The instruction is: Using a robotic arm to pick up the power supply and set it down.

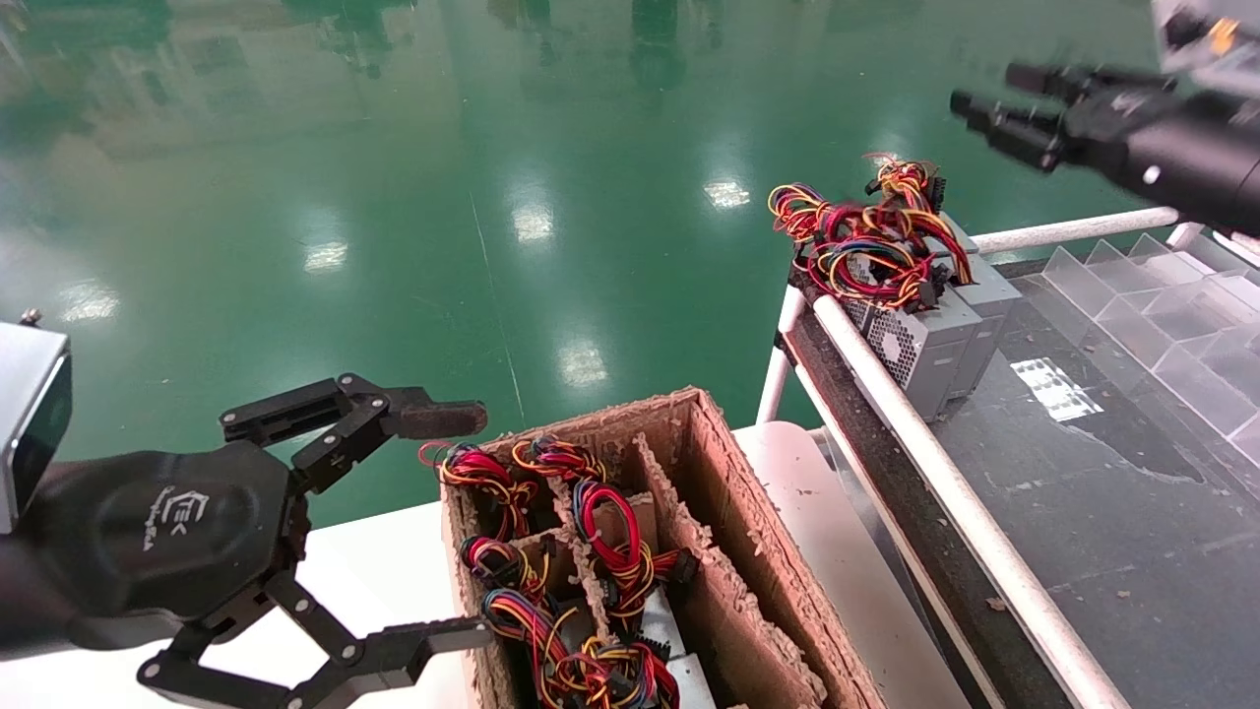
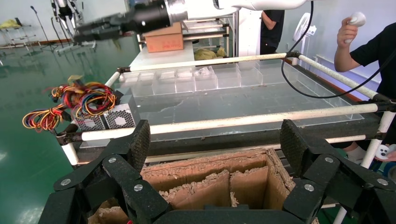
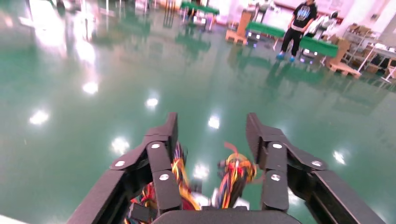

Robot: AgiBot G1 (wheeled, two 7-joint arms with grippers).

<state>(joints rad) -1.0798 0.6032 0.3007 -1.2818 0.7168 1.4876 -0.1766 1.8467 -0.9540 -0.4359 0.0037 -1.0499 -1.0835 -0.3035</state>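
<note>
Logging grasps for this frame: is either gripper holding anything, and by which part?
Nothing is held. The left gripper is open beside the box; the right gripper is open in the air.

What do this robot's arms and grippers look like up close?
Both are black. The left gripper has a rounded, matte palm printed with a small white logo, and two jointed linkage fingers pinned with silver rivets, ending in flat rough pads. Behind it sits a silver-grey wrist box. The right gripper looks built the same way, on a smooth black cylindrical forearm.
</note>
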